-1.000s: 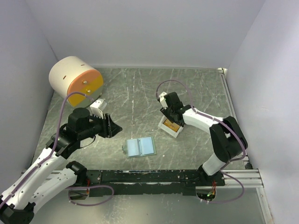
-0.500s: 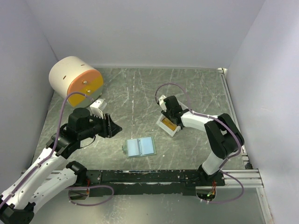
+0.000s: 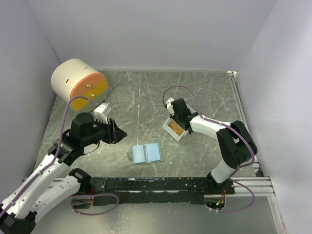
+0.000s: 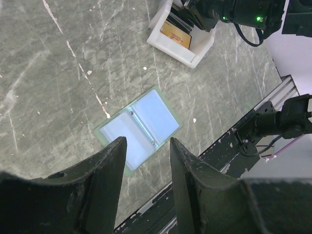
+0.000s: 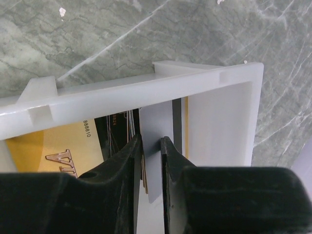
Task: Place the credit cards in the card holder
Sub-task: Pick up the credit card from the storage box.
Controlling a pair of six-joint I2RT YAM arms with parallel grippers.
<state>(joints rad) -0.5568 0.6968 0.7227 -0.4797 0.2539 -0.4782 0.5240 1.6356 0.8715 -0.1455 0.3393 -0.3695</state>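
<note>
The card holder (image 3: 146,153) lies open on the table, pale blue inside up; it also shows in the left wrist view (image 4: 139,129). My left gripper (image 3: 117,131) hovers open and empty to its left (image 4: 146,141). The credit cards sit in a small white tray (image 3: 181,138): an orange-gold card (image 5: 48,151), several cards on edge, and a grey card (image 5: 156,126). My right gripper (image 3: 175,123) reaches into the tray. Its jaws (image 5: 151,140) stand a narrow gap apart with the grey card held between them.
A round cream-and-orange drawer cabinet (image 3: 78,83) stands at the back left. A small white ribbed camera mount is fixed on the left arm's wrist. A black rail (image 3: 156,184) runs along the near edge. The tray also shows in the left wrist view (image 4: 187,56).
My right gripper has pushed deeper into the white tray. The tray has shifted left and turned a little. The left arm and card holder have not moved.
</note>
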